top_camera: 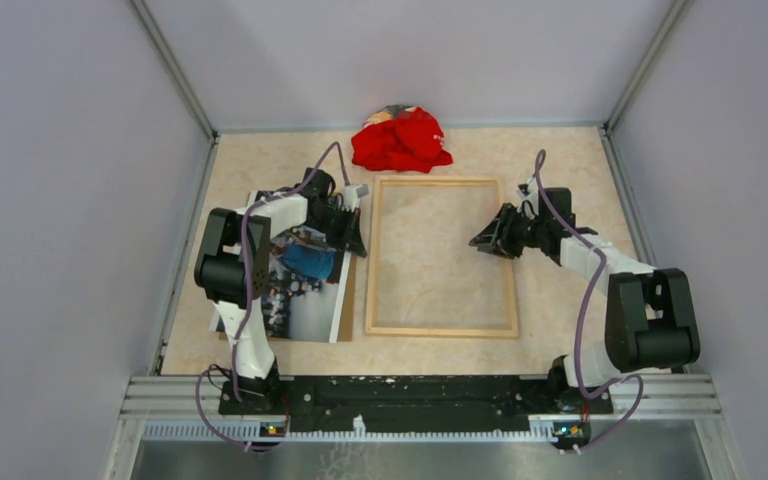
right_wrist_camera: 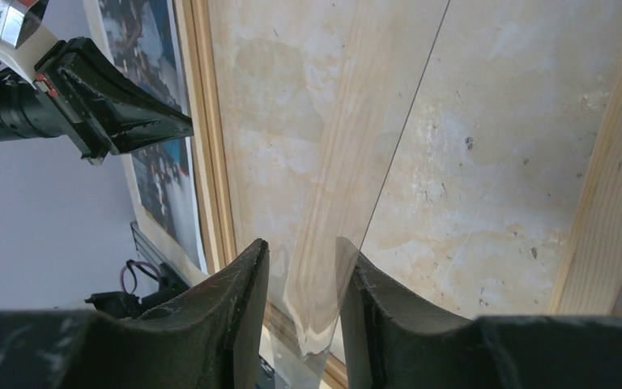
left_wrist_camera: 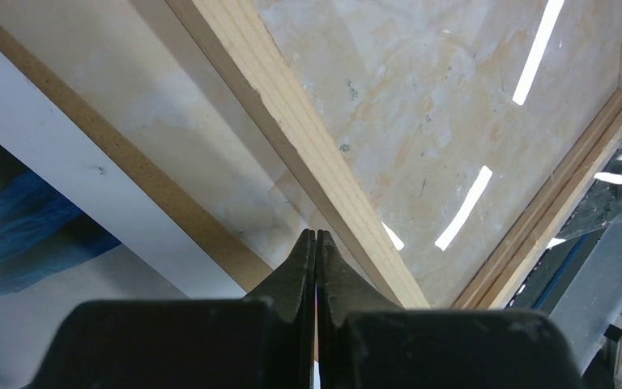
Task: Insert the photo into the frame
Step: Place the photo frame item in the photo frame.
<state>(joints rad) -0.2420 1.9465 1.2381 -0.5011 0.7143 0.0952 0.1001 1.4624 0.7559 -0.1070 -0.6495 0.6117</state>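
The light-wood frame (top_camera: 441,328) lies flat mid-table, and its left rail (left_wrist_camera: 291,121) runs past my left gripper. The photo (top_camera: 305,275), blue and dark tones with a white border (left_wrist_camera: 48,146), lies left of it on a brown backing board (left_wrist_camera: 138,178). My left gripper (left_wrist_camera: 316,235) is shut with nothing in it, just above the table between board and frame. My right gripper (right_wrist_camera: 304,243) hovers inside the frame (right_wrist_camera: 210,162), jaws apart. The edge of a clear pane (right_wrist_camera: 372,178) rises between its fingers, which do not pinch it.
A red cloth (top_camera: 400,140) is bunched at the back, just beyond the frame's far rail. Grey walls close off the table on three sides. My left gripper (right_wrist_camera: 129,121) shows in the right wrist view, over the photo (right_wrist_camera: 150,49).
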